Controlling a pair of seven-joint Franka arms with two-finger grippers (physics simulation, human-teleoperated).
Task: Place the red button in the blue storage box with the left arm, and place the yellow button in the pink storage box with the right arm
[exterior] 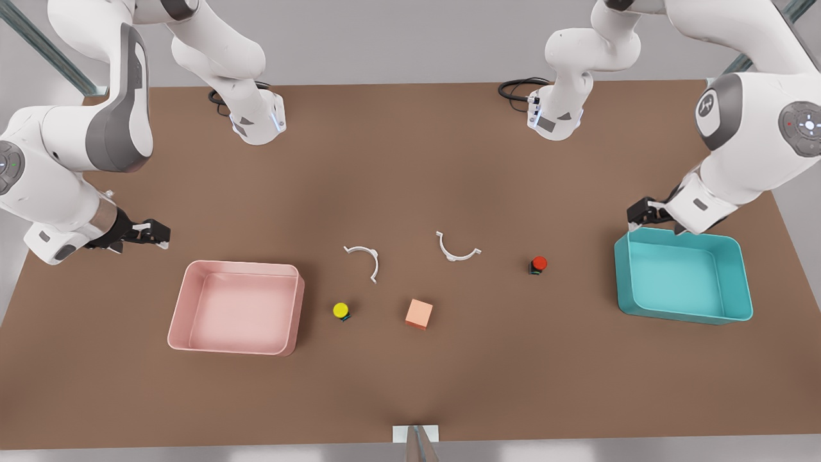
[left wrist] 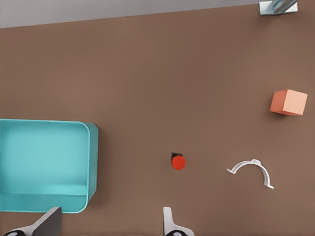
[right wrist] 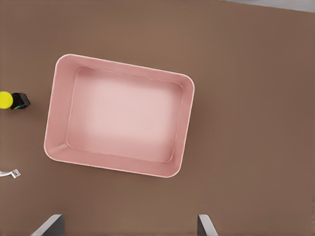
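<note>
The red button point(exterior: 539, 264) stands on the brown table, apart from the blue storage box point(exterior: 680, 316) at the front view's right. My left gripper point(exterior: 636, 215) hovers open above that box's back corner; its wrist view holds the red button point(left wrist: 178, 162), the box point(left wrist: 91, 167) and both fingertips point(left wrist: 168, 221). Just off the pink storage box point(exterior: 186, 301) sits the yellow button point(exterior: 341, 311). Behind that box, at the front view's left, my right gripper point(exterior: 159, 235) hangs open. Its wrist view looks down on the pink box point(right wrist: 186, 123) and the yellow button point(right wrist: 6, 100).
An orange-pink cube point(exterior: 419, 314) point(left wrist: 289, 102) lies between the two buttons. Two white curved clips point(exterior: 374, 260) point(exterior: 457, 258) rest behind it mid-table. Both arm bases stand at the table's back edge. A small bracket point(exterior: 415, 435) sits at the front edge.
</note>
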